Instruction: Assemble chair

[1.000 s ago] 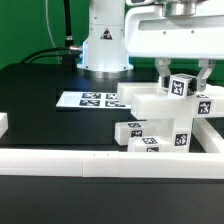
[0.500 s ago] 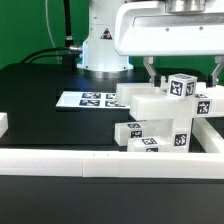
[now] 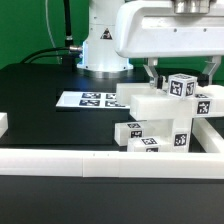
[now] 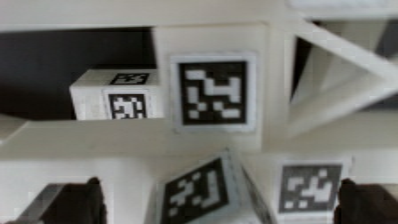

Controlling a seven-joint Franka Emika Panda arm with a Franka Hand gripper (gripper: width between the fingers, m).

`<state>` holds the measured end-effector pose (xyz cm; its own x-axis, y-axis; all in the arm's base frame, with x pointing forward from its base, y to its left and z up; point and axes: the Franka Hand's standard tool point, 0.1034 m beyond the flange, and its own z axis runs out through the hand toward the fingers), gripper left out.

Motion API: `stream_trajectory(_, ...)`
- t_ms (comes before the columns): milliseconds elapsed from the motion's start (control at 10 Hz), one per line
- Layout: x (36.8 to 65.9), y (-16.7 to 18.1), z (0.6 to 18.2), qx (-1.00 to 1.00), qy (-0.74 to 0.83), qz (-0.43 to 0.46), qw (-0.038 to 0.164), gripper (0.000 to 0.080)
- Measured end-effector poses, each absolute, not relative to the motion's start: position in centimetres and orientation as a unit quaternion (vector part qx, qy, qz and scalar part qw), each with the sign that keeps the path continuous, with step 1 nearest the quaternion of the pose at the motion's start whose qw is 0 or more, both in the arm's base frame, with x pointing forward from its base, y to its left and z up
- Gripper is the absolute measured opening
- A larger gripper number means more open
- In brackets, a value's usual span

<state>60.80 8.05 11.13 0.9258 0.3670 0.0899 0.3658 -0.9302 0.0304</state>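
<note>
Hovering wide open, apparently empty, the two-finger gripper [image 3: 180, 74] straddles the chunky white plastic chair [image 3: 150, 101]; an off-centre descent could dislodge its tagged block [image 3: 181, 87].

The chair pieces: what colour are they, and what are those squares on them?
The chair pieces are white, bearing black-and-white square tags, clearest in the wrist view.

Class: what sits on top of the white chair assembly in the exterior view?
A small tagged block, flanked by fingers of the open gripper. How it joins underneath is hidden.
</note>
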Motion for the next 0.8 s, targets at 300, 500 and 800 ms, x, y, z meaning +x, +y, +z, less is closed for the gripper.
stream_trajectory(300, 60.76, 7.92, 11.06, 0.973, 0.228, 0.046, 0.012, 0.0525)
stream_trajectory(500, 60.72, 7.91, 10.98, 0.976, 0.212, 0.046, 0.011, 0.0281)
stream_trajectory(800, 60.74, 7.82, 10.91, 0.993, 0.11, 0.047, -0.001, 0.0282)
